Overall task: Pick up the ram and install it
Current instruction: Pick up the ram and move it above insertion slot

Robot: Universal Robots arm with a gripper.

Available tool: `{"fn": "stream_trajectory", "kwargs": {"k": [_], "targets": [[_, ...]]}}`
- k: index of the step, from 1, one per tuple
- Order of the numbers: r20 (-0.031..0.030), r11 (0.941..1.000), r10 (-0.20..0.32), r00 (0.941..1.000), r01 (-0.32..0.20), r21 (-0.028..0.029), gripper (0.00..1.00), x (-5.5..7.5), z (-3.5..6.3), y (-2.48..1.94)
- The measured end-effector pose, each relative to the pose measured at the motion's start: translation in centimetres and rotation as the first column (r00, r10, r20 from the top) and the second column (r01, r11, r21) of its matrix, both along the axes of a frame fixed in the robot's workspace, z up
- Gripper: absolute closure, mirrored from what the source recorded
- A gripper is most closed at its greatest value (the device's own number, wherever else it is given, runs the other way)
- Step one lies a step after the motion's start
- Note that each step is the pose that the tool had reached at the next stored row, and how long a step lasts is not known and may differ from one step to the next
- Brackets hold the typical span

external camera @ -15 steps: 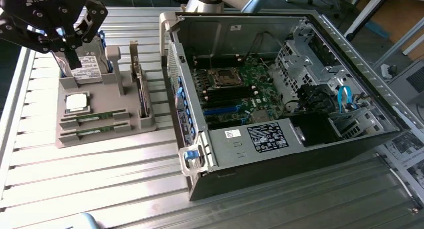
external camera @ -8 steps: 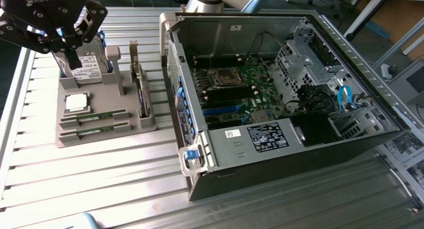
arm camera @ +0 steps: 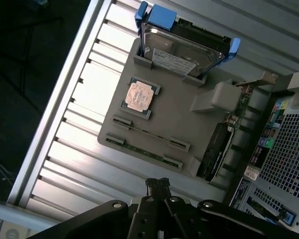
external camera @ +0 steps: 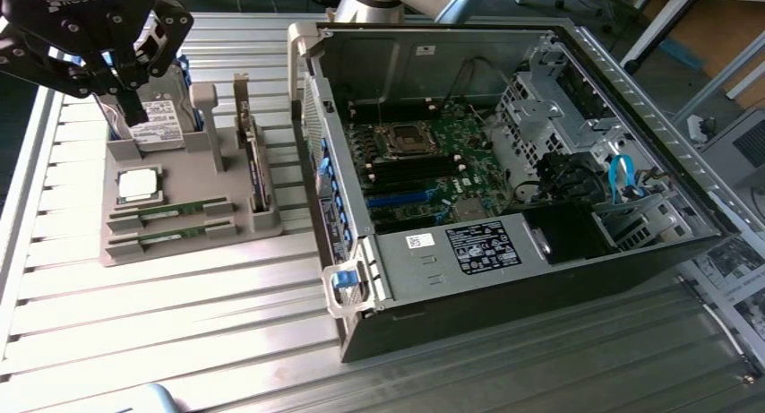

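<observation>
Closest to the wrist camera, we are observing the gripper (arm camera: 158, 185) with its fingertips drawn together and gripping nothing. We are noting it hanging above the hard drive (external camera: 158, 128) end of the grey tray (external camera: 227, 180), which is sitting on the slatted bench (external camera: 179, 323) near the bench edge on the exterior view's left. We are recording the ram as two green sticks, the first ram stick (external camera: 167, 209) and the second ram stick (external camera: 165, 236), lying side by side in slots along the tray edge opposite the hard drive, untouched and apart from the gripper. We are seeing the CPU (external camera: 138, 184) lying between drive and sticks. We are finding the computer case (external camera: 502, 319) lying open just beside the tray, its motherboard (external camera: 431, 162) exposed
</observation>
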State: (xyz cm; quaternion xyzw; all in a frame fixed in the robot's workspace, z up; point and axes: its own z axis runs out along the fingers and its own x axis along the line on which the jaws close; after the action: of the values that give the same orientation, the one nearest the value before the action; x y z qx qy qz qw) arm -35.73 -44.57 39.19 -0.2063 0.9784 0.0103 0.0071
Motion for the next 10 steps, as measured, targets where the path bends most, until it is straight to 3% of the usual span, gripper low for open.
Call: {"fn": "stream_trajectory", "kwargs": {"k": [10], "targets": [[-0.0001, 0.9995, 0.032, 0.9995, -0.032, -0.0021, 0.89, 0.0, 0.0, 0.0]]}}
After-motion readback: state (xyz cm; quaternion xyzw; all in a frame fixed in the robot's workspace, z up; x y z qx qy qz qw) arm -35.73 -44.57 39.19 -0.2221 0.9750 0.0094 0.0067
